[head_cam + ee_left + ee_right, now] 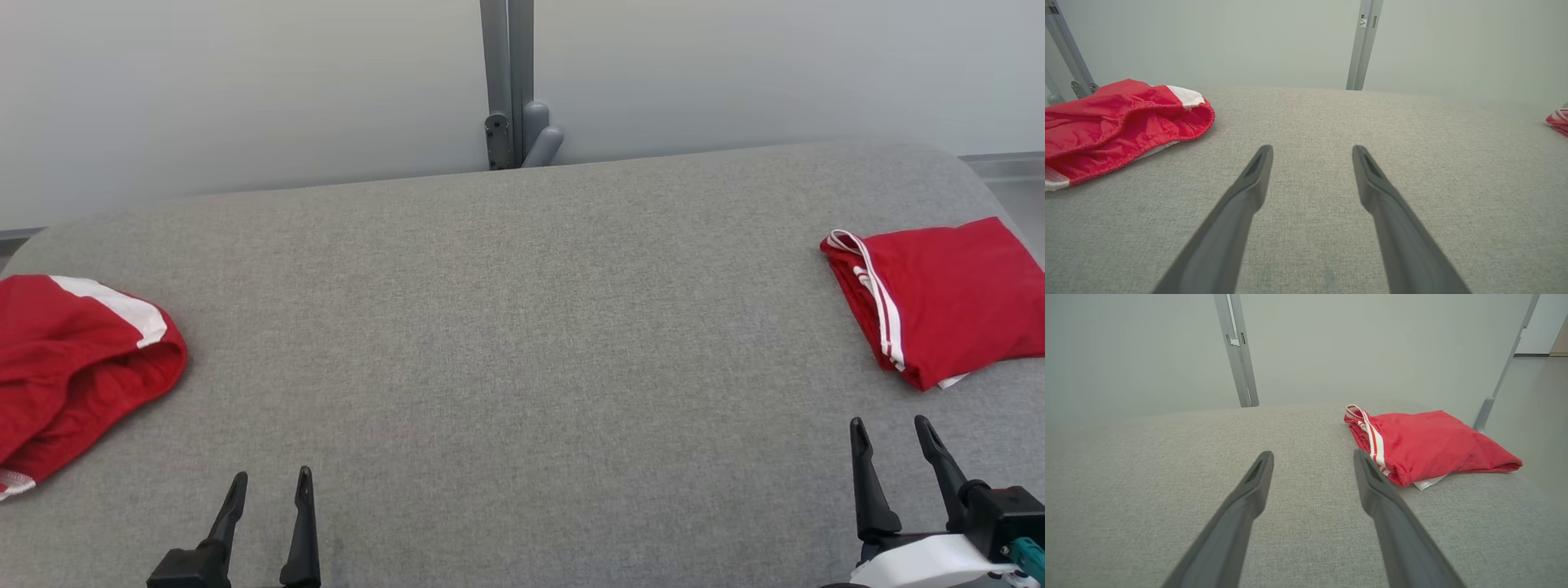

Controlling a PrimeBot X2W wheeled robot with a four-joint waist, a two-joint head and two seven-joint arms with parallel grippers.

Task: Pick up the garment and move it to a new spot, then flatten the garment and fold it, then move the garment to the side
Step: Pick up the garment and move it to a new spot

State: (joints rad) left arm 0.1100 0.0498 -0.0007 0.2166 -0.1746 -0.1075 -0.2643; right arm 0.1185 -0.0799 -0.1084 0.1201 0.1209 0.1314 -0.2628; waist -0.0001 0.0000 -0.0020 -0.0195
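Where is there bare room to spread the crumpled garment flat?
The middle of the grey table is bare: from the crumpled red garment on the left across to the folded red garment on the right, and from the open left hand and right hand back to the far edge. The two ends are crowded.

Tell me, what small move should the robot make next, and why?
Probably the left gripper should swing left toward the crumpled red garment and lower onto its near edge. That gripper is open and empty, the garment lies bunched up, and the folded red garment on the right already looks done.
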